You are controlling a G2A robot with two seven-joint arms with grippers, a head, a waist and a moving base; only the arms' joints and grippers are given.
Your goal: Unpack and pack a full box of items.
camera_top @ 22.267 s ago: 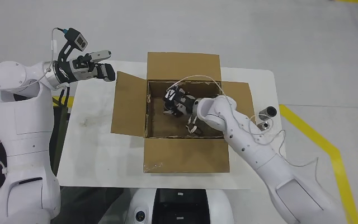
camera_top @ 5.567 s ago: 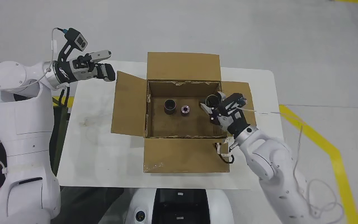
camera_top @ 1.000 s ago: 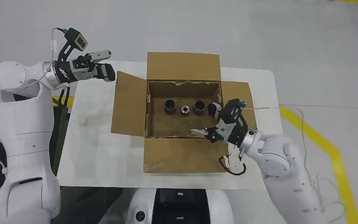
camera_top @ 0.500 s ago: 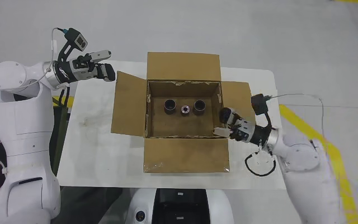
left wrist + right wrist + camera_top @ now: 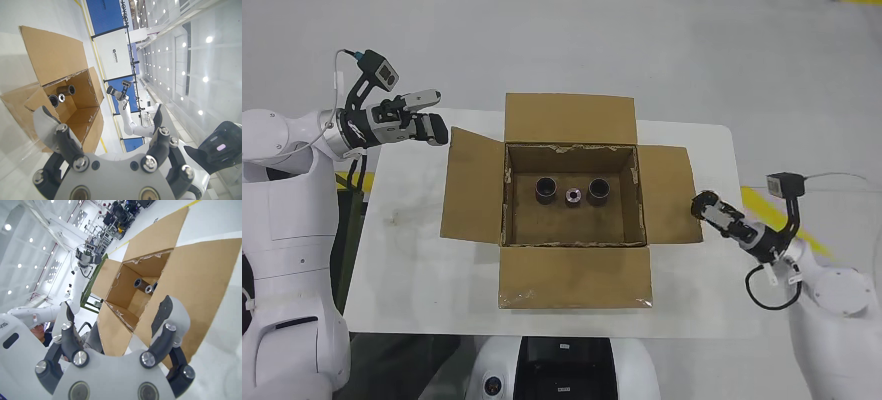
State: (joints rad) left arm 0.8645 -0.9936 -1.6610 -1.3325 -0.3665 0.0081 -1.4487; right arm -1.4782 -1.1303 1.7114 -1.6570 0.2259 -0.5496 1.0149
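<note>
Three round items stand close together in a row inside the box point(image 5: 575, 275), toward its upper wall at the centre of the top view. They are a dark hollow tube point(image 5: 546, 188), a smaller ring point(image 5: 572, 194) with a shiny metal face, and a second tube point(image 5: 598, 189).

Brown corrugated cardboard forms the box, with all four flaps folded outward and ragged, torn paper along the rim. It rests on a smooth white table point(image 5: 402, 260).

At the upper left of the frame, the left gripper point(image 5: 434, 113) hangs over the table's corner, right beside the box's left flap, with its fingers spread and empty. At the right, the right gripper point(image 5: 707, 207) sits just beside the right flap's edge, its fingers also spread and holding nothing.
</note>
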